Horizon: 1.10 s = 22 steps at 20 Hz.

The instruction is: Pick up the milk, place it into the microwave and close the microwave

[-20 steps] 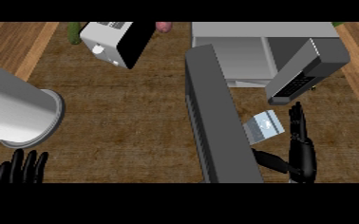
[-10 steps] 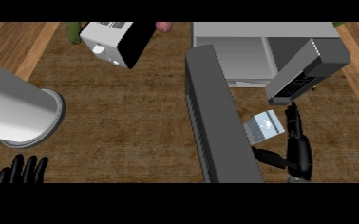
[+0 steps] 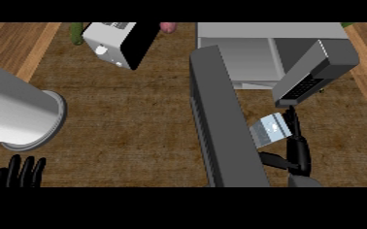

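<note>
Head view, looking steeply down on a wooden tabletop [image 3: 136, 121]. The microwave [image 3: 269, 53] stands at the upper right with its cavity open toward the viewer; its dark grey door [image 3: 225, 126] is swung wide and runs as a long slab from the oven's left front corner down toward the lower edge of the view. A grey panel with a dark keypad [image 3: 312, 75] slants down at the oven's right side. The milk [image 3: 271, 128], a small pale blue-and-white carton, lies outside the cavity, just right of the open door and below the keypad panel. The right hand [image 3: 297, 148] comes in from the lower edge at the right; its long fingers [image 3: 292, 121] lie straight along the carton's right side and appear to touch it, while the thumb [image 3: 272, 159] reaches toward the door beneath the carton; no part of the hand is curled round the milk. The left hand [image 3: 23, 171] rests at the lower left corner, fingers straight and upright, holding nothing. A large grey metal cylinder [image 3: 25, 111] lies at the left edge, and a white-and-black toaster [image 3: 118, 43] sits tilted at the upper left, well apart from the microwave.
</note>
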{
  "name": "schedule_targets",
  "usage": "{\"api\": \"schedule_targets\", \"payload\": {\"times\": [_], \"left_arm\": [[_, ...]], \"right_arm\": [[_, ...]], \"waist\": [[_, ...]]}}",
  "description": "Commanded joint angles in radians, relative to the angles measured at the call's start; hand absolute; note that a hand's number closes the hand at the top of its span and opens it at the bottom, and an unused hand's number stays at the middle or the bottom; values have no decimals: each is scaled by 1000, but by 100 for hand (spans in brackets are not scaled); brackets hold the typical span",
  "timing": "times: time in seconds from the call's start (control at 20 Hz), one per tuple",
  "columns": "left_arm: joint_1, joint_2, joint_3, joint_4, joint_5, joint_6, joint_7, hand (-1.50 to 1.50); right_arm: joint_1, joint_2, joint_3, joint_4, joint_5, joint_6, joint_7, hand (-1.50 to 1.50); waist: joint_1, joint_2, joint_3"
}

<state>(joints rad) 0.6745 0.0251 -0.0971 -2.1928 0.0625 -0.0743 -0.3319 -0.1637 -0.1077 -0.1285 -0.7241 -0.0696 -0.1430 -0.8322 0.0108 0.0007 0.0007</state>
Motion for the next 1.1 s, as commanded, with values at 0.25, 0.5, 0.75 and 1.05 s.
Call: {"api": "schedule_targets", "payload": {"times": [0.25,0.5,0.75,1.05], "left_arm": [[43,36,62,-50,67,-54,11,-150],[-17,2,22,-7,16,-19,31,-150],[49,-22,-11,24,-21,-40,-82,-150],[38,20,81,-38,70,-47,-11,-150]], "right_arm": [[-128,-2,-73,214,-33,34,-143,-150],[-170,11,-100,269,-83,154,-191,150],[-143,16,-101,183,-123,223,-187,150],[-108,33,-56,141,-127,318,-166,150]], "waist": [[4,0,0],[4,2,1],[-2,-2,0],[-5,-3,-1]]}}
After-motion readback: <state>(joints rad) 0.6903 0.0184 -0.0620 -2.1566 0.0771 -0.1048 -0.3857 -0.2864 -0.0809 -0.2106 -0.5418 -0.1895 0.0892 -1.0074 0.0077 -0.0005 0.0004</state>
